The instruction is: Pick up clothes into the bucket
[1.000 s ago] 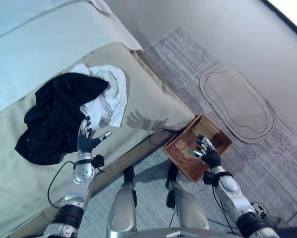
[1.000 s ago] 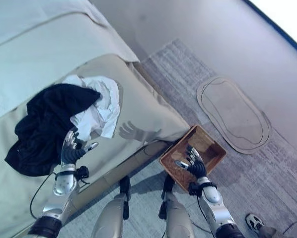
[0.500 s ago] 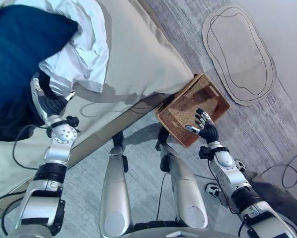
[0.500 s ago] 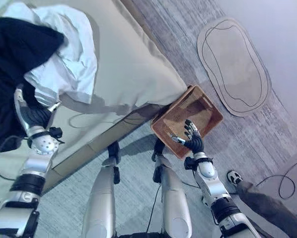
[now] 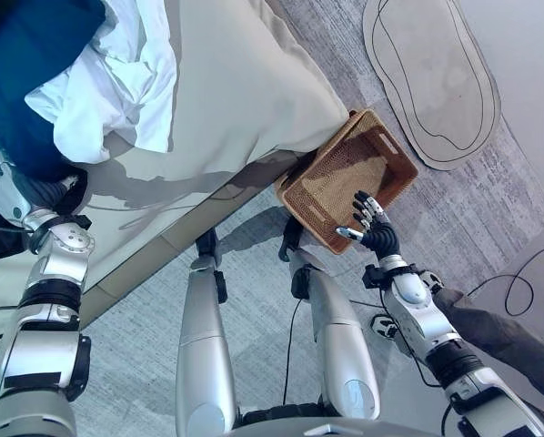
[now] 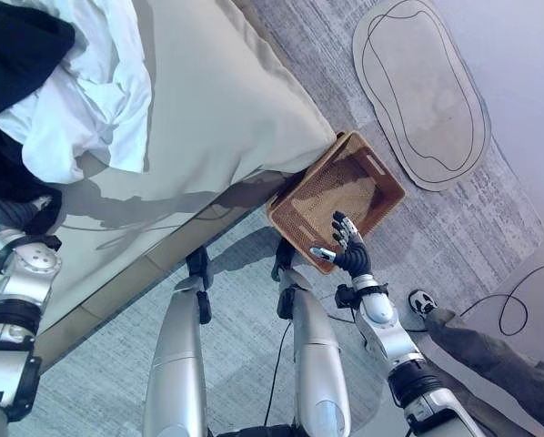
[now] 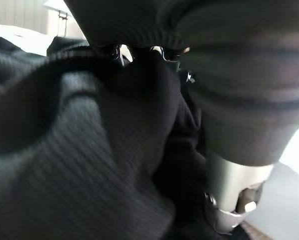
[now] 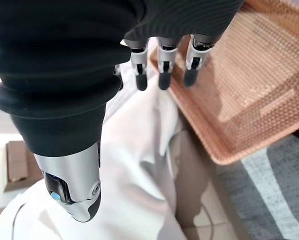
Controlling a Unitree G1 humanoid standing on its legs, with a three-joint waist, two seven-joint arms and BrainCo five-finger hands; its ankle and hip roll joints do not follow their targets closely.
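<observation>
- Left eye view: the camera has dipped since a second ago, and the left hand (image 5: 13,191) has gone from hovering by the black garment (image 5: 26,82) on the bed (image 5: 245,100) into its folds; grasp unclear.
- Picking up is beginning; the basket (image 5: 349,177) is empty.
- Right hand (image 5: 372,232) hovers open over the basket's rim.

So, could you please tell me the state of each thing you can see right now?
Basket: empty, on the floor beside the bed.
Black garment: crumpled on the bed.
White garment: crumpled beside the black one.
Left hand: at the black garment, fingers buried in cloth.
Right hand: open, holding nothing.
</observation>
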